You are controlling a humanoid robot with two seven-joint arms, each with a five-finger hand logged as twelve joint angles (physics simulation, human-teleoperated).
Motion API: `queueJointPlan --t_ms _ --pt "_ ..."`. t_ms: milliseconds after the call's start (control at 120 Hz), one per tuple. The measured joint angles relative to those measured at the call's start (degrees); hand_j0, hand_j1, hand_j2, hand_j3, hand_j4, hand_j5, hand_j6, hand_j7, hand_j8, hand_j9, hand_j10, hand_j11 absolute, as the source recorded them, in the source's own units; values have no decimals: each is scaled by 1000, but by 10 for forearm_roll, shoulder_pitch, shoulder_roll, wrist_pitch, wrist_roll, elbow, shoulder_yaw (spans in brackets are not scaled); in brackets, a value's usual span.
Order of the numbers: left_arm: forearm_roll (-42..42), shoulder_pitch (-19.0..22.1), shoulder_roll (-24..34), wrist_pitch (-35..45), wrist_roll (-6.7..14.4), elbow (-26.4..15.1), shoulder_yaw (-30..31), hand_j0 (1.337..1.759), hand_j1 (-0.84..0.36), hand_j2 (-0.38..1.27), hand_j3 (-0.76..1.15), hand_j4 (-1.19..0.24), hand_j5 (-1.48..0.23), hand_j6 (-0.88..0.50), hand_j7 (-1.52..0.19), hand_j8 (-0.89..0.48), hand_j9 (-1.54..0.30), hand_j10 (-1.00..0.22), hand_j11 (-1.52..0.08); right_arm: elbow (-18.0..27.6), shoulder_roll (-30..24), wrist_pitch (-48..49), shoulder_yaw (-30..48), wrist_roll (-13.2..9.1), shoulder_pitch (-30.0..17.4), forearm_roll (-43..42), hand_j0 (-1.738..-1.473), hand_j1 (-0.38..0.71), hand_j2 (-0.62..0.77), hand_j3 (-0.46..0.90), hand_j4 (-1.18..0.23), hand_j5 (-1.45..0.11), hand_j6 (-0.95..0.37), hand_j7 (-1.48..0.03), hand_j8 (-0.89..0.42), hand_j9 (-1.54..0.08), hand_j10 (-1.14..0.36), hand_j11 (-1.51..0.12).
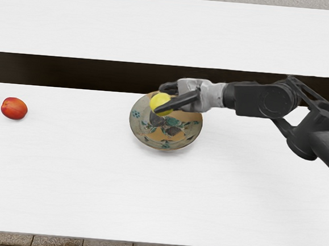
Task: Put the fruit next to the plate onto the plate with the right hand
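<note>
Far on the left, a red-orange fruit (14, 108) lies on the white table (64, 166), well apart from everything, so I don't think I can bump it. In the middle is the painted plate (163, 148). The yellow fruit (159, 101), maybe a lemon, is over the plate's back left edge, not over its middle. My right hand (183, 97) has its fingers curled around that fruit. I cannot tell if the fruit touches the plate or hangs just above it. Here is what could go wrong. The fruit is round, and it is close to the rim. If I let go here, it could roll over the rim, onto the table, and maybe into the dark gap behind. If I push down too hard on the edge, the plate could tip or slide. Now I count, left to right: one red-orange fruit, one plate, one yellow fruit, one hand and one arm (263, 99).
</note>
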Motion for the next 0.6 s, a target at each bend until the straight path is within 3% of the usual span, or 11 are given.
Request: queueJointPlan --t_ms 67,100,183,250,450,600 --pt "0 0 0 0 0 0 0 1658 349 0 0 -1 0 -1 0 -1 0 0 0 -6 6 -1 -7 0 1 -1 -1646 275 182 2 -845 -1182 -394 -1130 -257 -1206 -445 -1244" --pt "0 0 0 0 0 0 0 1658 349 0 0 -1 0 -1 0 -1 0 0 0 -8 7 -2 -10 0 1 -2 -1648 252 149 0 -774 -1085 -396 -1037 -261 -1106 -442 -1142" --pt "0 0 0 0 0 0 0 1658 349 0 0 -1 0 -1 0 -1 0 0 0 -10 10 -4 -16 0 4 -21 -1651 115 88 0 -568 -792 -317 -759 -226 -807 -347 -829" --pt "0 0 0 0 0 0 0 1658 349 0 0 -1 0 -1 0 -1 0 0 0 -11 10 -5 -19 0 10 -31 -1653 9 59 0 -428 -596 -246 -572 -181 -607 -143 -622" --pt "0 0 0 0 0 0 0 1658 349 0 0 -1 0 -1 0 -1 0 0 0 -10 3 -6 -22 0 57 -38 -1656 -205 21 0 -168 -234 -100 -225 -75 -238 -61 -244" --pt "0 0 0 0 0 0 0 1658 349 0 0 -1 0 -1 0 -1 0 -1 0 8 -99 42 -16 0 49 -16 -1657 -280 10 0 -81 -112 -49 -108 -37 -114 -30 -117"
